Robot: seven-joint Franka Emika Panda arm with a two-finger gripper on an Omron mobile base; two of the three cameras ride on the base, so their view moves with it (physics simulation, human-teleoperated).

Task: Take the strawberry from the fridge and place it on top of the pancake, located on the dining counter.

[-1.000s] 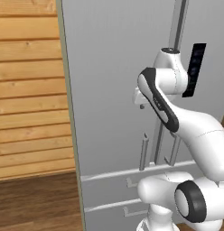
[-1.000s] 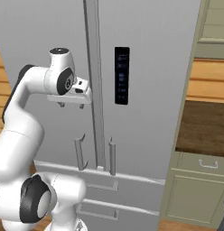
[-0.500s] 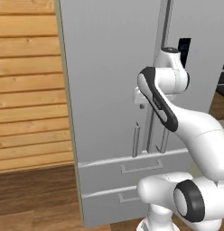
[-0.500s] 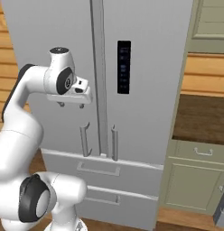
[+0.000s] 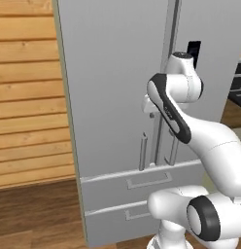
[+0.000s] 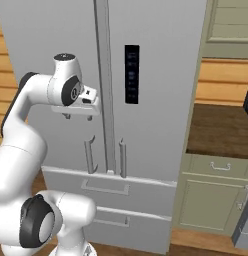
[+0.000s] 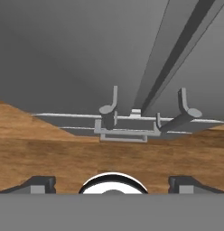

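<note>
In front of my jaws (image 6: pixel 77 116) stands the fridge (image 6: pixel 161 100), both upper doors closed, so the strawberry, if it is inside, is hidden behind them. My jaws are spread wide and hold nothing, hanging just short of the left door, off to one side of the centre seam. Below them and toward that seam are two vertical bar handles, the left handle (image 6: pixel 89 155) nearer to me than the right handle (image 6: pixel 122 159), their long axes upright. I count two upper doors, two handles and two lower drawers (image 6: pixel 106 188). I judge the next move is sideways to the right, toward the right door.
</note>
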